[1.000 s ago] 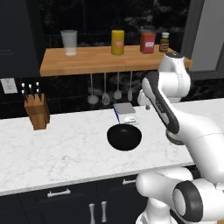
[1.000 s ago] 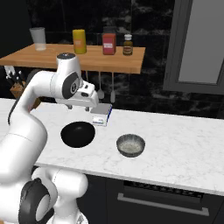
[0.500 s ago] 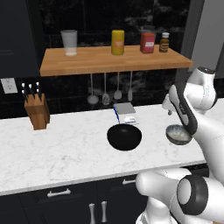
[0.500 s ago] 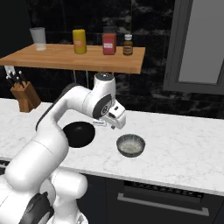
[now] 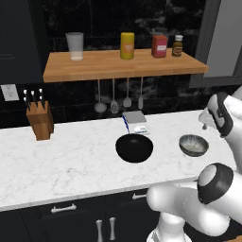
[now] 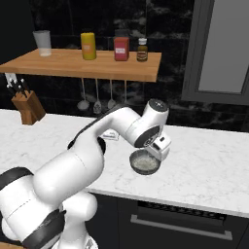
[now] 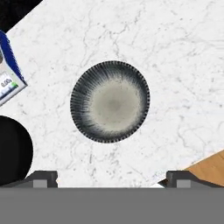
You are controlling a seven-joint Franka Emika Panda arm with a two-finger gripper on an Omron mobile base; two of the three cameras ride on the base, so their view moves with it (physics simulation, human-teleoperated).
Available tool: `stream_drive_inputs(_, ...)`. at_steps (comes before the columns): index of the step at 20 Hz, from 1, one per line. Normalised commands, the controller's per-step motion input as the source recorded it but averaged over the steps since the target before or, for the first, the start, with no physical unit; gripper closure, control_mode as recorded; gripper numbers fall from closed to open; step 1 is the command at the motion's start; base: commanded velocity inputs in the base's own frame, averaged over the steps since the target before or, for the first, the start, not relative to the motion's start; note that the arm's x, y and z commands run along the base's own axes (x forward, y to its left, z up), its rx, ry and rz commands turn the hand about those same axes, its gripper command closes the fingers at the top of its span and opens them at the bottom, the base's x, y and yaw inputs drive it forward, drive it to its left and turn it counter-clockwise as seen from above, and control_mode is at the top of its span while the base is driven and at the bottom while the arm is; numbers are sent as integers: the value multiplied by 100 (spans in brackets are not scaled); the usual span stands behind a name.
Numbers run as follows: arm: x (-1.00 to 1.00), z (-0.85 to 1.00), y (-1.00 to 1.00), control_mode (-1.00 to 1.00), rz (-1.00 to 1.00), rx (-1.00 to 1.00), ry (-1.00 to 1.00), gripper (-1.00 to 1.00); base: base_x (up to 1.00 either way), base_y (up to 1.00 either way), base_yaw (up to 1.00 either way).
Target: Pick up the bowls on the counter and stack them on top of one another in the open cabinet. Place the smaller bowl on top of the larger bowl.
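Note:
The smaller silvery-grey bowl rests upright on the white marble counter, right of centre. My gripper hovers above it, a little right of its centre, open, with the fingertips spread wide and nothing between them. From the right base view the hand hangs just over the grey bowl. The larger glossy black bowl stands on the counter to the left of the grey one, its edge showing. Above and behind runs the open wooden shelf.
On the shelf stand a clear tumbler, a yellow canister, a red box and a brown bottle. Utensils hang beneath it. A blue-white box lies behind the black bowl. A knife block stands far left.
The arm has swung from above the black bowl to the right and now hangs over the grey bowl. Both bowls stay where they were.

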Motion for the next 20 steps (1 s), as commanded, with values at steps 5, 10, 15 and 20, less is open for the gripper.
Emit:
stream_drive_inputs(5, 1, -51, -97, -100, -10, 0, 21, -100, 0, 0, 0)
stream_drive_inputs(10, 6, -22, -21, -100, -2, 0, 8, -100, 0, 0, 0)
stream_drive_inputs(15, 2, -39, 17, -100, 0, 3, 6, -100, 0, 0, 0)
stream_drive_inputs(20, 8, -48, 29, -100, 0, 5, 3, -100, 0, 0, 0)
